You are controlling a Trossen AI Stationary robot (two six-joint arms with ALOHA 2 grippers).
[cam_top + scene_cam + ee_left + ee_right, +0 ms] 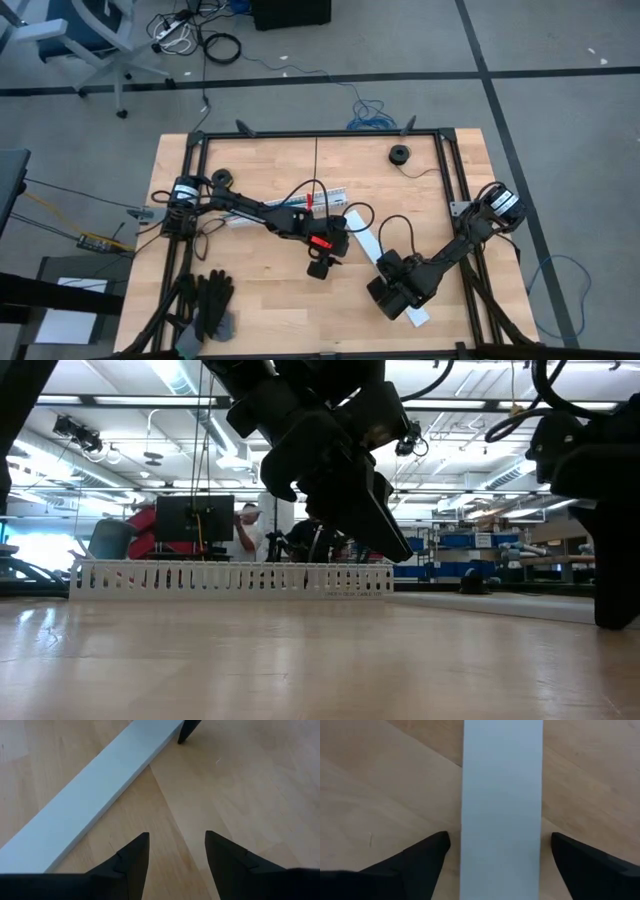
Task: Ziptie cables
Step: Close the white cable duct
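The left gripper (320, 268) hangs over the middle of the wooden table (260, 300), its arm reaching in from the left edge; in its wrist view its two dark fingers (132, 862) stand partly apart with only bare wood between them, holding nothing. Just beside it lies a flat white strip (95, 795), a plain plastic cover piece that runs slantwise across the boards, and a dark fingertip of the other arm shows at the strip's far end. The right gripper (392, 298) sits low over the near right part of the table, directly above that same white strip (502, 810); its fingers (422, 857) are spread wide, one on each side of the strip, and they do not close on it. In the overhead view the strip's near end sticks out from under the right gripper toward the table's near edge. The cables (312, 200) lie just beyond the left arm's forearm near the table's middle, beside the long white slotted channel (290, 205); how they lie exactly is too small to tell. From table height the slotted channel (230, 577) stands across the far side, with the left gripper (385, 525) hanging above the boards. A pair of black gloves (208, 300) lies at the near left corner, and a small black spool (400, 154) sits near the far right edge.
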